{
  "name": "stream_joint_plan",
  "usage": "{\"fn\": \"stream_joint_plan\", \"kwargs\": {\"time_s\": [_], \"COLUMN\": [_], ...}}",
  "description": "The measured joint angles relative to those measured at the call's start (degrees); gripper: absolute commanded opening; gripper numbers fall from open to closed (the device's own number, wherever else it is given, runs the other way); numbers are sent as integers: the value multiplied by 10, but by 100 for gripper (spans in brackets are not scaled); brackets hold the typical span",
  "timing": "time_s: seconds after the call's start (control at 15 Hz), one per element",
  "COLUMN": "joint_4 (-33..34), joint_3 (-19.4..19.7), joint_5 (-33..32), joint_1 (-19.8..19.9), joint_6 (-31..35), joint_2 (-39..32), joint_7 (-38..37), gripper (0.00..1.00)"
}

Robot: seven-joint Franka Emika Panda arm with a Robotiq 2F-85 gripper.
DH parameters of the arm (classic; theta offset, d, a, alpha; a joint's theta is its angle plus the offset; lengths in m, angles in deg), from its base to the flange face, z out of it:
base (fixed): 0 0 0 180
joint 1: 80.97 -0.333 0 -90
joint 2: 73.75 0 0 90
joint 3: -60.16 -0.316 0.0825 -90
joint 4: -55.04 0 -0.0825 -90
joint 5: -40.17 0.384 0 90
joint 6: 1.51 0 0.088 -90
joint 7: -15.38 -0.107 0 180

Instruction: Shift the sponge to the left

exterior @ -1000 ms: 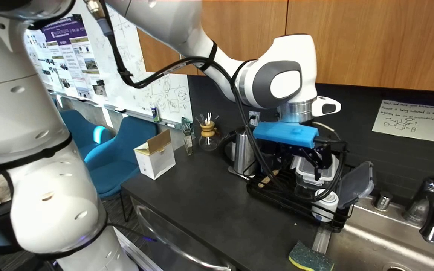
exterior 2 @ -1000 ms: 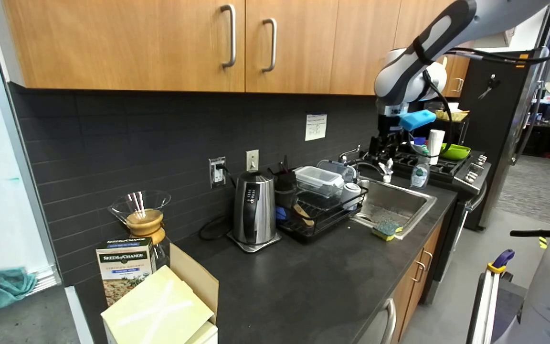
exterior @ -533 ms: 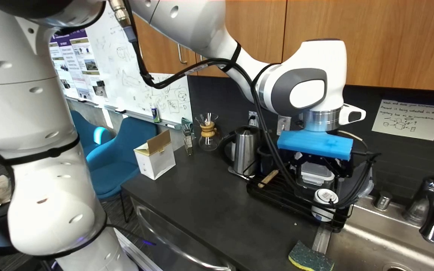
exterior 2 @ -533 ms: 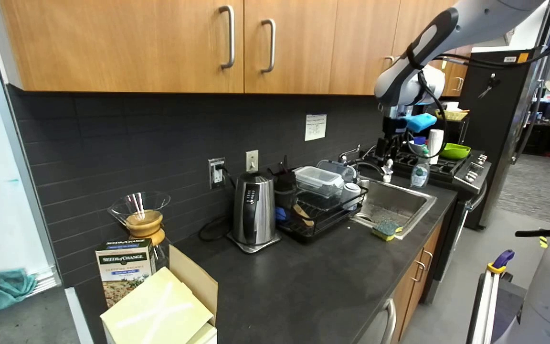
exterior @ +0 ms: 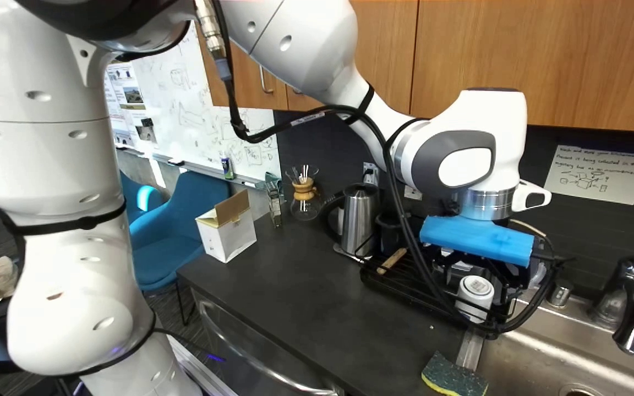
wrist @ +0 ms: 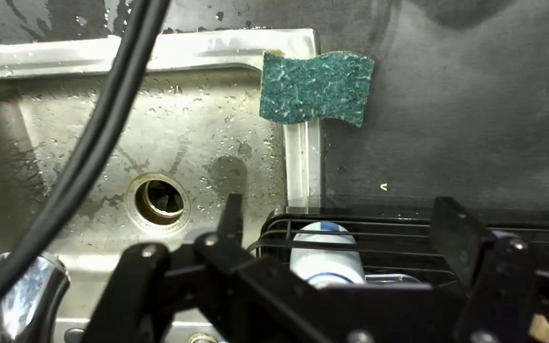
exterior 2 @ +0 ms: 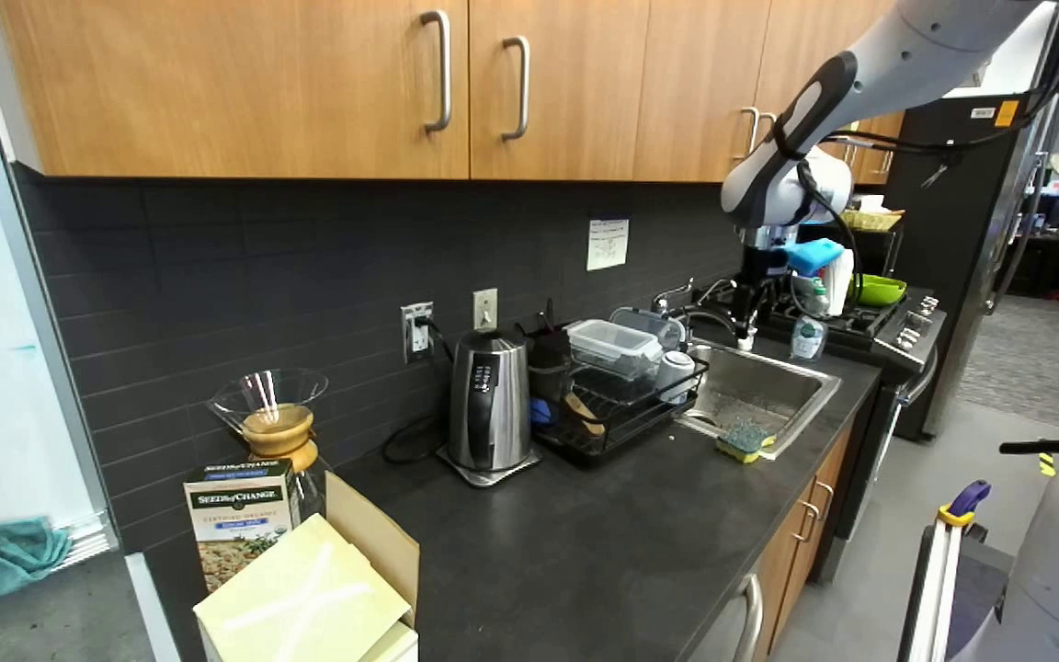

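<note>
The arm (exterior: pixel 320 60) has just swung lower, toward the sink (wrist: pixel 304 166) — end effector (wrist: pixel 340 214) spread wide, holding nothing. The sponge (wrist: pixel 316 89) hasn't budged, lying partly on the bench (wrist: pixel 446 124), partly over the sink. Probably the approach, though its height is hard to judge.

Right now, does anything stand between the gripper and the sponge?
Nothing visible stands between the open gripper and the sponge in the wrist view; the dish rack and white cup sit lower, apart from the sponge.
</note>
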Motion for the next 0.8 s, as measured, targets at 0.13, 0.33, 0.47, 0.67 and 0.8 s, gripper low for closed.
{"fn": "stream_joint_plan", "kwargs": {"time_s": [0.13,0.33,0.47,0.67,0.8], "joint_4": [3,11,18,25,29], "joint_3": [-2,-11,-23,-47,-62], "joint_5": [11,29,40,53,57], "joint_1": [5,16,24,35,39], "joint_6": [17,46,65,96,119], "joint_2": [-21,-57,-81,-115,-134], "joint_7": [-1,-1,-1,-4,-14], "gripper": [100,100,100,100,100]}}
